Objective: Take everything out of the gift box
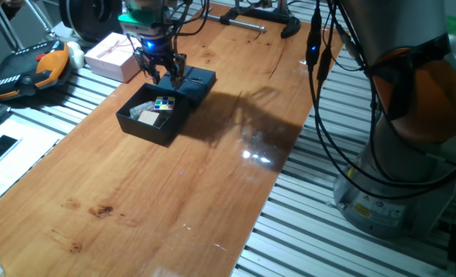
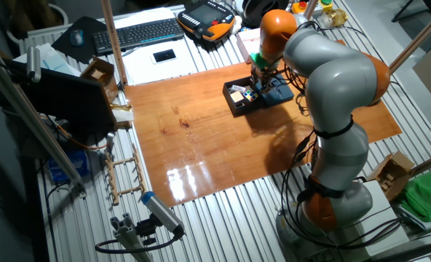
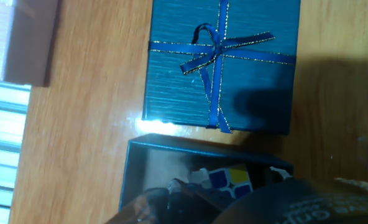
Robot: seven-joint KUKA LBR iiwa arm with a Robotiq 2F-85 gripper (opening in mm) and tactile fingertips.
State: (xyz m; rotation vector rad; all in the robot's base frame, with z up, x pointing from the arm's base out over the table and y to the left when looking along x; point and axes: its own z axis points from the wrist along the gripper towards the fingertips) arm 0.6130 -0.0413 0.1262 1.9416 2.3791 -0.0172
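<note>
Glossy wooden table (image 1: 174,192), ribbed lid (image 3: 190,62)

One gift box (image 1: 152,123), one lid (image 3: 220,65), two cubes (image 1: 163,105), one pink box (image 1: 112,57)

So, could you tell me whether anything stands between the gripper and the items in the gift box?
Nothing visible does. The gift box is open, its lid lying flat on the table beside it. The gripper hangs over the box's far edge, with the puzzle cube and beige cube uncovered below.
</note>
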